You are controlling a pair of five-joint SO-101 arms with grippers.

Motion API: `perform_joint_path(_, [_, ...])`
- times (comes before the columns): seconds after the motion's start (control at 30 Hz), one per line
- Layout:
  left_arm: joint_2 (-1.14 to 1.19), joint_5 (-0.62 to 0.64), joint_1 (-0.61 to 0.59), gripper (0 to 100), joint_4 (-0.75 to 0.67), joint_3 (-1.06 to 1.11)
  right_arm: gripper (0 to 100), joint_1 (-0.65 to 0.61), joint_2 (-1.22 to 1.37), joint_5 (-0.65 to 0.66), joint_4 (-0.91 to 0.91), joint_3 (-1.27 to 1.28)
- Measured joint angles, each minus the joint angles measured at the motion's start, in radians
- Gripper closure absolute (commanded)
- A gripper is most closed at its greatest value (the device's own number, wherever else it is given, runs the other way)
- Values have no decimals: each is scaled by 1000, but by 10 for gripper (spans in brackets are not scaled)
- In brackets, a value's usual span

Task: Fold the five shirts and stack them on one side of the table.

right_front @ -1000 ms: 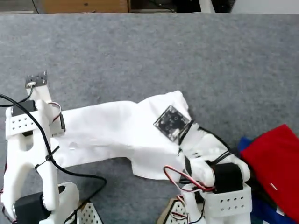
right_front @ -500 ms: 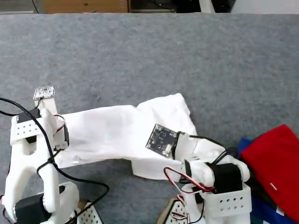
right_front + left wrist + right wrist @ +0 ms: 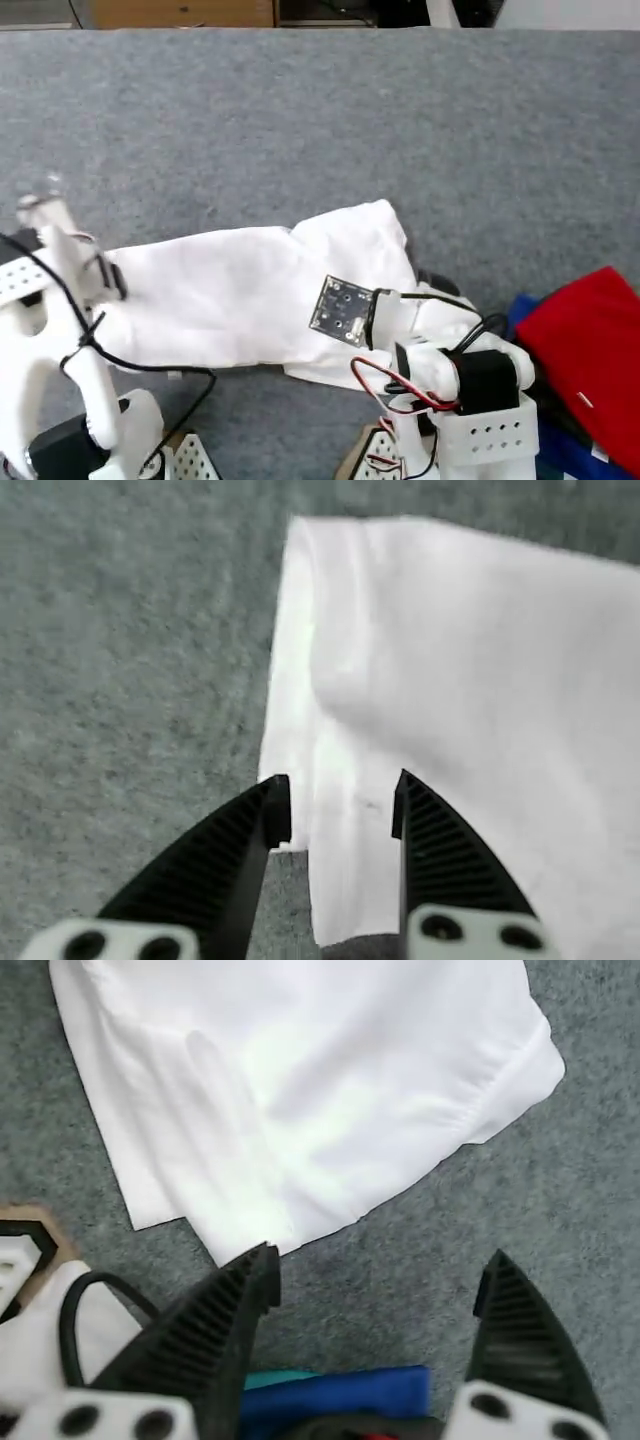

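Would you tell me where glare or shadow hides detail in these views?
High view: the shirt is washed out, its folds faint. Left wrist view: glare runs along the shirt's edge near the left gripper. Right wrist view: the shirt's middle is bleached, and the right gripper reads dark.

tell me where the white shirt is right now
In the high view the white shirt lies spread across the near middle of the grey table, with the red shirt off to its right at the table's edge.

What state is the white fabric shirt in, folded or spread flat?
Partly folded: the white fabric shirt lies as a long rumpled band on the grey table, with layers overlapping at its ends. It is not a compact fold.
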Motion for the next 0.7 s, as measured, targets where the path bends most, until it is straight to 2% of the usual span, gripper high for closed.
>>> perform_joint_path(0.13, [0, 112, 21, 962, 0, -114, 994, 0, 2, -9, -130, -18])
perform_joint_path(0.27, [0, 227, 150, 978, 0, -157, 928, 0, 78, -138, -367, -15])
perform_joint_path(0.4, [3, 316, 285, 981, -41, -143, 929, 0, 233, -270, -621, -6])
perform_joint_path(0.57, [138, 358, 302, 981, -193, -91, 929, -18, 514, -391, -778, -18])
perform_joint_path(0.7, [336, 367, 298, 981, -213, -110, 929, -20, 773, -486, -799, -147])
